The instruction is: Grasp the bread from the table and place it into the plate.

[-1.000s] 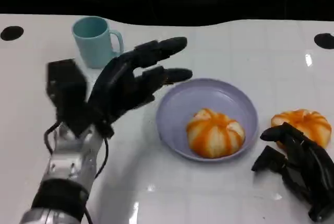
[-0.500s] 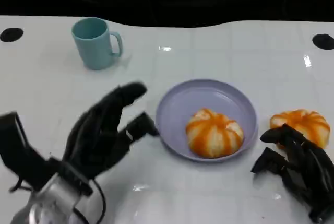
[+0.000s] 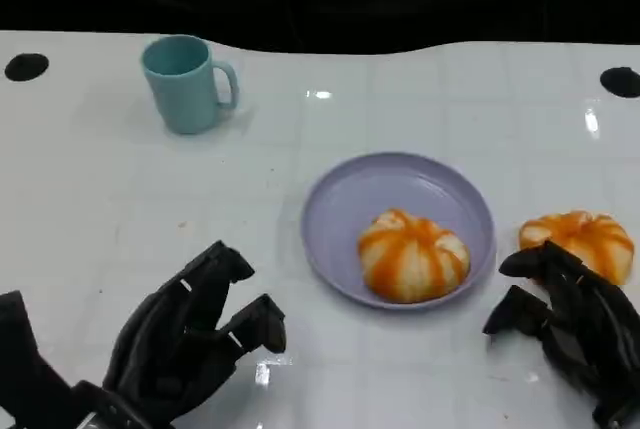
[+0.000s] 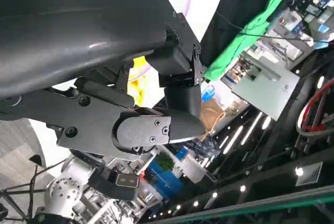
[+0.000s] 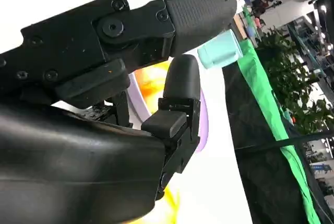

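An orange-striped bread bun (image 3: 412, 256) lies in the lilac plate (image 3: 400, 184) at the table's middle. A second bun (image 3: 578, 239) lies on the table to the right of the plate. My right hand (image 3: 570, 324) sits just in front of that bun, fingers bent and apart, holding nothing. Near the front left edge, well apart from the plate, is my left hand (image 3: 190, 339), fingers curled and empty. The right wrist view looks past the fingers (image 5: 193, 10) to a bun (image 5: 151, 85), the plate (image 5: 202, 114) and the cup (image 5: 222, 49).
A teal cup (image 3: 185, 82) stands at the back left of the white table (image 3: 450, 89). Dark round holes (image 3: 24, 66) mark the table's far corners. The left wrist view looks past the left hand's fingers (image 4: 156, 127) into a room with lights.
My left hand has drawn back from beside the plate to the front left edge and dropped low in the picture. The right hand and both buns have not moved.
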Controlling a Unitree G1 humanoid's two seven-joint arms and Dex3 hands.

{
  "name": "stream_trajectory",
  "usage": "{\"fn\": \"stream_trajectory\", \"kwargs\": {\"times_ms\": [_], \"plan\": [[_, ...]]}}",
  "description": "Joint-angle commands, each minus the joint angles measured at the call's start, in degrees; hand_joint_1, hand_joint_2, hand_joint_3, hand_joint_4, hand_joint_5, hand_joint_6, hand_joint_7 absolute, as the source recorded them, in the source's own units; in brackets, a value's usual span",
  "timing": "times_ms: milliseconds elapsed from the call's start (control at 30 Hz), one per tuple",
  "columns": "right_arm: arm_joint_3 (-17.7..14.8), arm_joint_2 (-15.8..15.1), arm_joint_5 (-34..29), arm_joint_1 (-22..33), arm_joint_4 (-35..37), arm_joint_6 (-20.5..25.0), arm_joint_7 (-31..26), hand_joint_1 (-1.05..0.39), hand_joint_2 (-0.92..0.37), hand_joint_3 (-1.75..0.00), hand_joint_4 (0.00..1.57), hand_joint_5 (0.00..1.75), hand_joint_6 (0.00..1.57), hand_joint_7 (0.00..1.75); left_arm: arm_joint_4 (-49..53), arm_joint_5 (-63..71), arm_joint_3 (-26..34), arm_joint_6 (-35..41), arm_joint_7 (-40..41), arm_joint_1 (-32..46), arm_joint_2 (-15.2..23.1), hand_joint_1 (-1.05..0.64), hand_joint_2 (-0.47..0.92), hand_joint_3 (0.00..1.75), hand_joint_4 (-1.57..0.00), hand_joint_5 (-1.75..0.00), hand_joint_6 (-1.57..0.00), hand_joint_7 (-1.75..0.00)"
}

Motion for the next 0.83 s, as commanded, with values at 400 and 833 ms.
{"fn": "stream_trajectory", "kwargs": {"times_ms": [400, 833], "plan": [[0.34, -0.69, 0.11, 2.26, -3.06, 2.26, -1.66, -0.52, -0.92, -0.23, 0.67, 1.52, 0.63, 1.20, -3.59, 2.49, -1.19, -0.02, 5.21, 5.01, -0.10, -0.51, 0.92, 0.31, -0.77, -1.75, -0.55, -1.64], [0.02, -0.74, 0.75, 1.88, -2.19, 2.07, -0.38, -0.52, -0.92, -0.23, 0.66, 1.52, 0.62, 1.18, -1.53, 3.49, -1.20, -2.40, 4.29, 4.03, -0.13, -0.53, 0.92, 0.27, -0.78, -1.75, -0.53, -1.68]]}}
